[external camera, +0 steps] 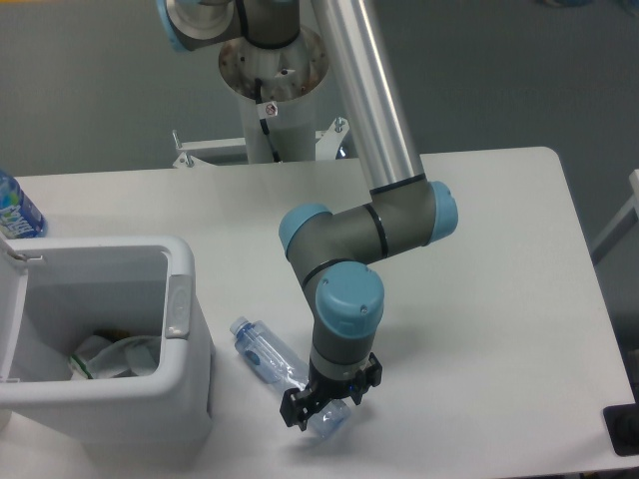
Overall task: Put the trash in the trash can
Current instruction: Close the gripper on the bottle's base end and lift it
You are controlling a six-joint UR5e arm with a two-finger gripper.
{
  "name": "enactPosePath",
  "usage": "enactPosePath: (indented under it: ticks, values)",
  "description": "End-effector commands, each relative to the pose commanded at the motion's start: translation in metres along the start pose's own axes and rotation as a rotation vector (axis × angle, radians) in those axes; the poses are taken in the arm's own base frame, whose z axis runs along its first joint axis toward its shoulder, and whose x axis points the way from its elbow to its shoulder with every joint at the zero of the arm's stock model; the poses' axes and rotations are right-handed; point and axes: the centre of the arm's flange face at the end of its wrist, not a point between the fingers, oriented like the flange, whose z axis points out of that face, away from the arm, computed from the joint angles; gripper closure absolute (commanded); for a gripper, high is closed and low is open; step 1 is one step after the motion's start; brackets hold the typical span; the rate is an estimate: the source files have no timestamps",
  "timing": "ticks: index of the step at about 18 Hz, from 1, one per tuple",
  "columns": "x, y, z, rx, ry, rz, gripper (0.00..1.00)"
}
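A slim clear bottle (268, 355) with a blue cap lies on the table, just right of the trash can, cap end toward the can. My gripper (321, 407) is down over the bottle's far end, its black fingers either side of it; whether they press on it I cannot tell. The trash can (190, 344) is a boxy white bin at the left front, lid open. The crumpled white wrapper (112, 357) lies inside it at the bottom.
A blue bottle with a white-green label (16, 210) stands at the table's left edge behind the bin. The arm's base column (275, 100) rises at the back. The table's front edge runs close below my gripper.
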Motion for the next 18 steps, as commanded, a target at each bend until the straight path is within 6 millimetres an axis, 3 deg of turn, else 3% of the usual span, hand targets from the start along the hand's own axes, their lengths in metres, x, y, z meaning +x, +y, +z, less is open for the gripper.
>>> enactPosePath:
  ticks: [9,14,18]
  values:
    - [0.001,0.003,0.018,-0.018,-0.026,0.005,0.01]
    - [0.003,0.004,0.018,-0.014,-0.047,0.010,0.33]
    - [0.003,0.005,0.017,-0.015,-0.049,0.012,0.37]
